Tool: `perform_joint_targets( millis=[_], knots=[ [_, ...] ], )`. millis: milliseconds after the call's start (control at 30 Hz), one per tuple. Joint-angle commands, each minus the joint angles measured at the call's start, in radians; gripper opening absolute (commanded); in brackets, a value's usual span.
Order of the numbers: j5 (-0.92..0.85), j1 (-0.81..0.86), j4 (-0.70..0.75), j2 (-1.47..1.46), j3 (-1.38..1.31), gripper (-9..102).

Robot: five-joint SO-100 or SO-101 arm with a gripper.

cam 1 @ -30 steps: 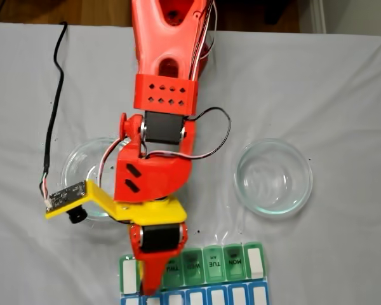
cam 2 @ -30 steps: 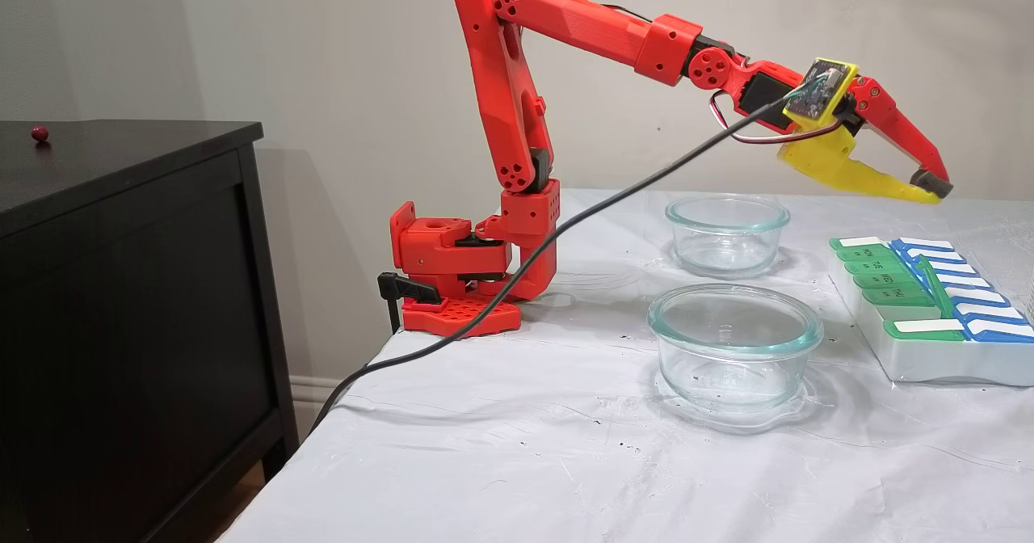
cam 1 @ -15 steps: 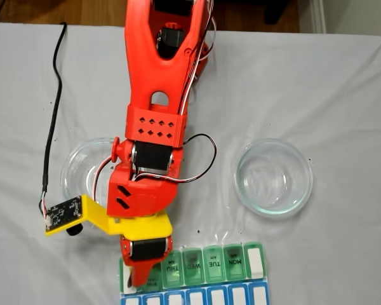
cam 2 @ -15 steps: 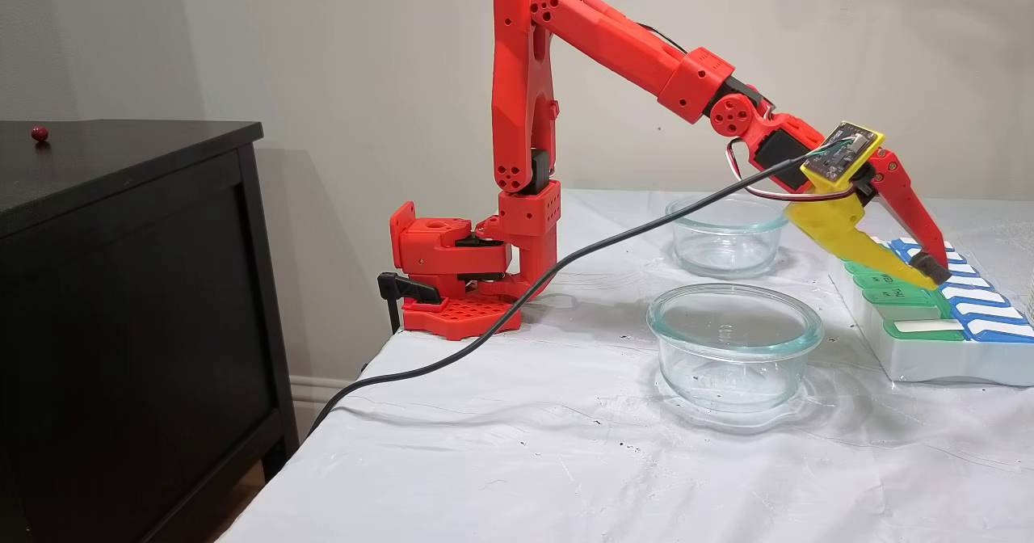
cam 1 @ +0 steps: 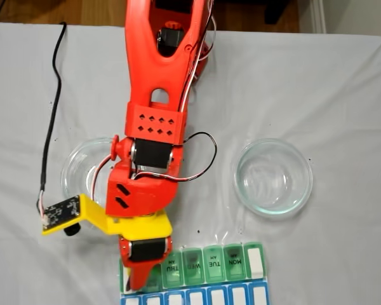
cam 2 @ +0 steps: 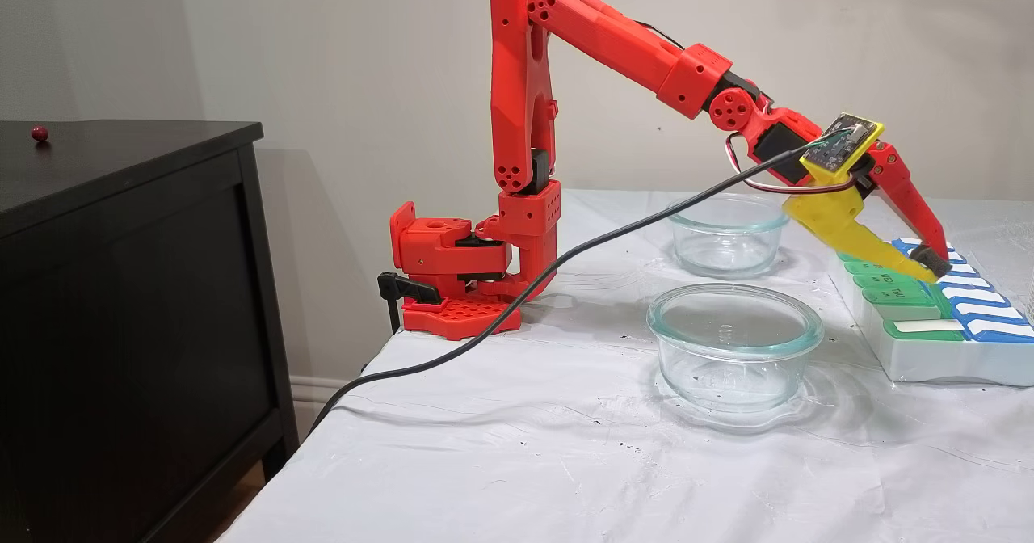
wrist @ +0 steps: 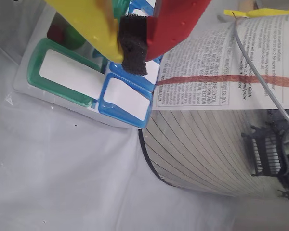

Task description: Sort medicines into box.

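The gripper (wrist: 130, 45), tips pressed together and empty, hangs just over the pill organiser (wrist: 62, 72); red and green balls (wrist: 67, 36) lie beneath. Dropping lower could shove the organiser.

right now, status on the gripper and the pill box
Gripper shut, empty, tip over pill box. Red ball and green ball in open compartment. Both glass bowls empty.

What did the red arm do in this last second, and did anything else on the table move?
The arm swung down from high above the table, and its gripper now sits just over the pill box, jaws closed together. An upright green lid that stood open on the box a second ago is still partly seen. Both glass bowls stayed put.
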Motion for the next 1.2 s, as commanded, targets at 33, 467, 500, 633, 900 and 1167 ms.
perform_joint_targets(
  millis=[33, 467, 500, 633, 900, 1167],
  knots=[
    [0.044, 0.014, -0.066, 0.135, -0.087, 0],
    [0.19, -0.078, -0.091, 0.046, -0.048, 0],
    [0.189, -0.078, -0.092, 0.038, -0.048, 0],
    [0.16, -0.071, -0.06, 0.017, -0.064, 0],
    [0.094, -0.072, 0.084, 0.035, -0.072, 0],
    [0.066, -0.067, 0.175, 0.037, -0.077, 0]
  ],
)
